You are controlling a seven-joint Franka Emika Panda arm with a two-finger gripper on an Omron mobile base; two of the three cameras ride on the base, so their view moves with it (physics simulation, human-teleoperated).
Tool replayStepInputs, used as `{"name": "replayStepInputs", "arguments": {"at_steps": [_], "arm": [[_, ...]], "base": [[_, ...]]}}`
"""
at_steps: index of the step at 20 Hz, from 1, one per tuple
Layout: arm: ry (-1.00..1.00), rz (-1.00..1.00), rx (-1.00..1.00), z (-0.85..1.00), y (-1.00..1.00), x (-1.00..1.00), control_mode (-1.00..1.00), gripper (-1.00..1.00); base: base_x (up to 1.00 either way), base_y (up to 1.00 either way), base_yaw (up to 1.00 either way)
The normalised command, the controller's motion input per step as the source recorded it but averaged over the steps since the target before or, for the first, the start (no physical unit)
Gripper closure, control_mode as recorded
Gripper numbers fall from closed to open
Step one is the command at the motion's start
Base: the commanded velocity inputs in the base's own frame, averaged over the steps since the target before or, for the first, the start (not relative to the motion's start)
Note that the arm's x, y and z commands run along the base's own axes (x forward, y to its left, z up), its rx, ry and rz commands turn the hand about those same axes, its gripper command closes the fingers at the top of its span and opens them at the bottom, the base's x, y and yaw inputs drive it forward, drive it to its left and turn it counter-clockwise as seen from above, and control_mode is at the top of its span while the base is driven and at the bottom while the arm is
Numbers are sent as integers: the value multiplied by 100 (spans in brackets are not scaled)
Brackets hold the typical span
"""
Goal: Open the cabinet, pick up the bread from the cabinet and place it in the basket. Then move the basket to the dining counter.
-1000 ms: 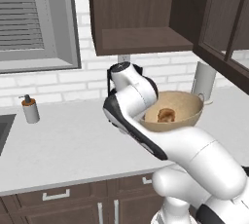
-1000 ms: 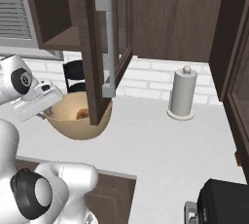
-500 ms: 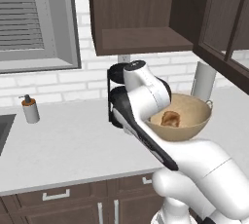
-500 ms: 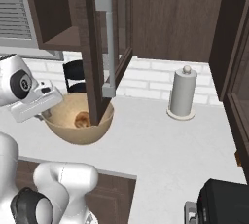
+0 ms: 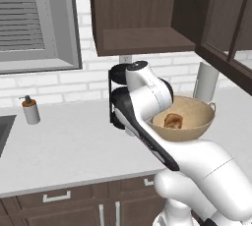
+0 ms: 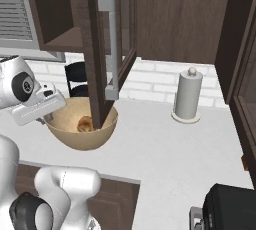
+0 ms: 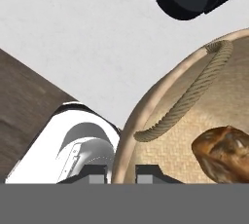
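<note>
Basket (image 5: pixel 187 122) lifted rightward, bread (image 5: pixel 172 120) inside

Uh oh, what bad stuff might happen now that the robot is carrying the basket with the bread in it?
1. The gripper pinches just the rim of the basket, so the basket might tip or slip out.
2. The bread sits loose inside; a tilt could roll it out.
3. The open cabinet door hangs right in front of the basket in the right base view, so a swing that way could bump it.
</note>
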Motion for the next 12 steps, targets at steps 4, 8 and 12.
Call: {"name": "replayStepInputs", "arguments": {"at_steps": [4, 8, 12], "arm": [[0, 0, 0, 0, 8, -9, -100, 100], [0, 0, 0, 0, 0, 0, 100, 100], [0, 0, 0, 0, 0, 0, 100, 100]], "base": [[0, 0, 0], [-55, 55, 0], [-55, 75, 3]]}}
